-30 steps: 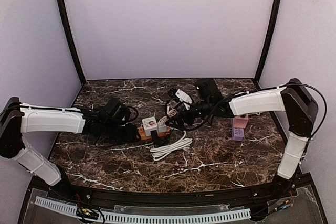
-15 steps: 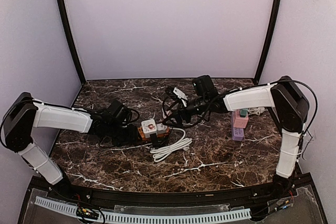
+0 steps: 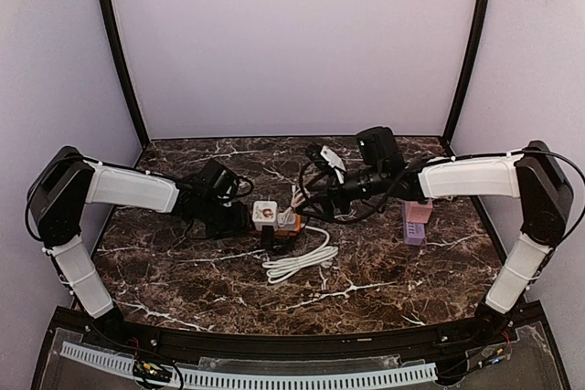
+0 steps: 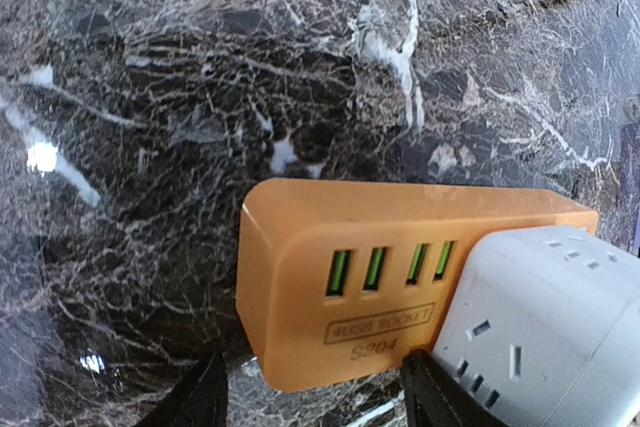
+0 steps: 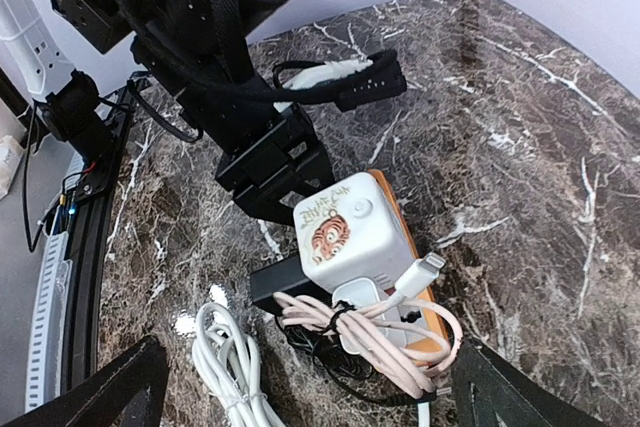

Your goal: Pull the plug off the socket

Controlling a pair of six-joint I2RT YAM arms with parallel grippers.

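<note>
The orange socket strip lies mid-table, with a white cube adapter with a tiger sticker on it. In the right wrist view, a small white plug sits in the orange strip beside the cube, under its bundled pink cable. A black plug sits on the strip's near side. My left gripper is open, its fingers straddling the strip's end. My right gripper is open and empty, held above and right of the plugs.
A coiled white cable lies just in front of the strip, and shows in the right wrist view. A pink and purple block stands at the right. Purple walls close the back and sides.
My left gripper has moved right up to the strip's end, and the strip has shifted slightly right. My right arm has drawn back a little to the right.
</note>
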